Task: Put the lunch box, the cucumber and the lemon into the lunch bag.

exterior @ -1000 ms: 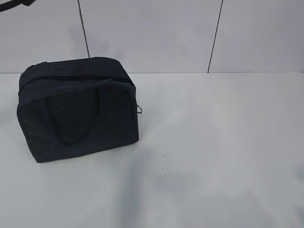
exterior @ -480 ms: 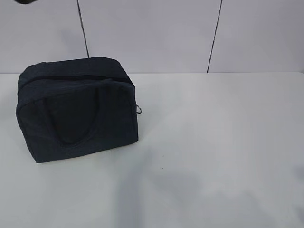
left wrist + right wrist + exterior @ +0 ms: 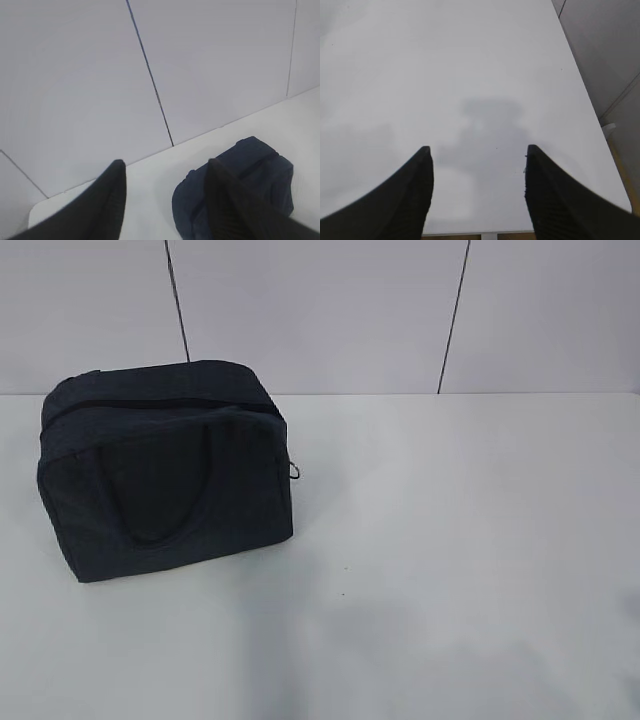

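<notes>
A dark navy lunch bag (image 3: 165, 470) sits on a plain white bench (image 3: 450, 540), toward the left side of the exterior view and close to the back edge. The bag is boxy and stands upright, with its black zipper (image 3: 140, 405) running along the top and appearing closed. One loop handle (image 3: 160, 485) lies flat against the front face. A small silver ring pull (image 3: 295, 470) hangs at the bag's right end. Behind the bench is a pale wall (image 3: 320, 310) of large panels divided by thin dark seams. Faint grey shadows fall on the bench surface in front of the bag. Neither arm appears in this view.

In the left wrist view, the left pincer (image 3: 165, 172) is held high above the bench, its two dark fingers spread apart with nothing between them. The lunch bag (image 3: 250, 175) lies below and beyond, partly hidden by the right-hand finger.

In the right wrist view, the right pincer (image 3: 477, 155) hangs over a bare stretch of white bench (image 3: 470, 60), its fingers wide apart and gripping nothing. Its own shadow (image 3: 490, 130) shows on the surface below.

The lunch box, the cucumber and the lemon are not visible in any view.
</notes>
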Motion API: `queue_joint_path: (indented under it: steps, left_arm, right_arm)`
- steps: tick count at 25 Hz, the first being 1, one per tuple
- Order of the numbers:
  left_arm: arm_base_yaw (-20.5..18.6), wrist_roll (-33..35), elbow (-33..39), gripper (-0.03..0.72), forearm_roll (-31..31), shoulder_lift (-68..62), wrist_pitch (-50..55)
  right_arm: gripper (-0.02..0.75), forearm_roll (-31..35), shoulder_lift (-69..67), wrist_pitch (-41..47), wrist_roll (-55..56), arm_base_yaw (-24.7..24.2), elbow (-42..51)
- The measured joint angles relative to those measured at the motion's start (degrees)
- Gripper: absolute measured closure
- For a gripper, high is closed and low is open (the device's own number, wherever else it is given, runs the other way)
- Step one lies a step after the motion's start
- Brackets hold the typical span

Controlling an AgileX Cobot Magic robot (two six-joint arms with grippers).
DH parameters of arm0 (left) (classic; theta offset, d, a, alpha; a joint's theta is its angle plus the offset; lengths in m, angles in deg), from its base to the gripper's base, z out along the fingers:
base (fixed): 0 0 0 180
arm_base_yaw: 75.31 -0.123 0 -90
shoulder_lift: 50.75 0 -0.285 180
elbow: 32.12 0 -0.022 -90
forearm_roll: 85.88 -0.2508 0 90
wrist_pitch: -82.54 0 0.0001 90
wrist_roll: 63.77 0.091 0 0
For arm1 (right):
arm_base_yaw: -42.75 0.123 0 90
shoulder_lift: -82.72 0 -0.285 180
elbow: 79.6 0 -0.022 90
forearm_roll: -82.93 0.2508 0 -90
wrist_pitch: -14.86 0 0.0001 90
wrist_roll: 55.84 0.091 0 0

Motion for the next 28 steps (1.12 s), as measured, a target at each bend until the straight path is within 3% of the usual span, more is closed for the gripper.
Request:
queue_joint_path:
  steps: [5,14,21,28]
  left_arm:
    - [0.00,-0.91,4.97,0.319,-0.21,10.08,8.80]
    - [-0.40,-9.27,24.48,0.319,0.50,31.59,10.49]
    - [-6.47,-10.24,32.52,0.319,5.63,43.15,12.75]
    - [-13.46,-10.24,35.96,0.319,7.94,43.85,14.40]
  right_arm:
    - [0.288,0.00,0.00,0.00,0.00,0.00,0.00]
    - [0.288,0.00,0.00,0.00,0.00,0.00,0.00]
    - [0.288,0.00,0.00,0.00,0.00,0.00,0.00]
    - [0.288,0.00,0.00,0.00,0.00,0.00,0.00]
